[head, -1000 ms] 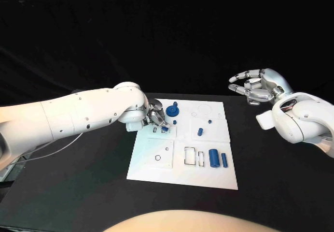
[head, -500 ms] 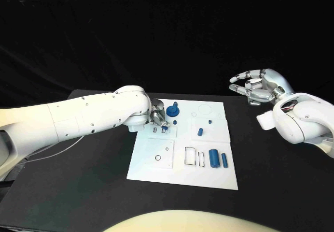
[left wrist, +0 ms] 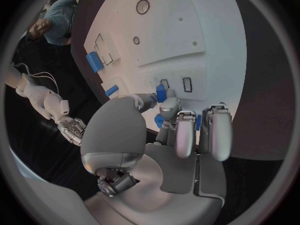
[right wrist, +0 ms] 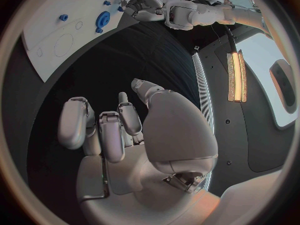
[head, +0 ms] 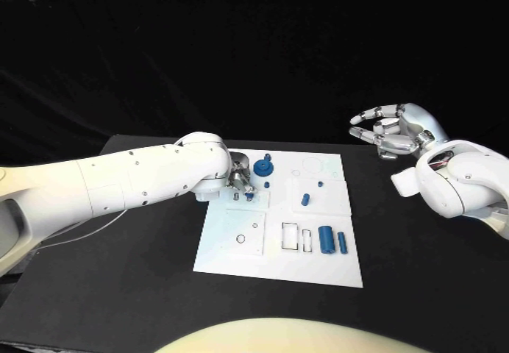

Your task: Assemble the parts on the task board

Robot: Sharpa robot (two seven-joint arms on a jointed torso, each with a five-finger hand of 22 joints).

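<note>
Currently left hand (head: 240, 181) down at the far-left part of the task board (head: 278, 265), fingers (left wrist: 177, 135) closed round a small blue part (left wrist: 160, 92), tip just above or touching a pair of small rectangular slots (left wrist: 186, 84); contact not resolvable. Right hand (head: 390, 132) raised off the bench (head: 127, 279), well clear beyond the board's far right corner, fingers curled loosely inward, holding nothing. Other parts on the board: blue gear (head: 263, 169) just beside the left hand, small blue peg (head: 305, 199) mid-board, large blue cylinder (head: 326, 240) and thin blue cylinder (head: 341, 243) side by side near the right edge, beside two outlined rectangular recesses (head: 290, 235). Probable step: seating the held part in one of the small slots. Risks, as judged: part slightly tilted in the grip, so likely to catch on a slot rim and jam or twist out of the fingers; slots close together, so wrong-slot entry possible; view of the slot mouth partly blocked by the fingers, so alignment hard to confirm; knuckles near the gear, so a sideways correction could knock it; board unheld, so a hard push may shift it on the bench.
</note>
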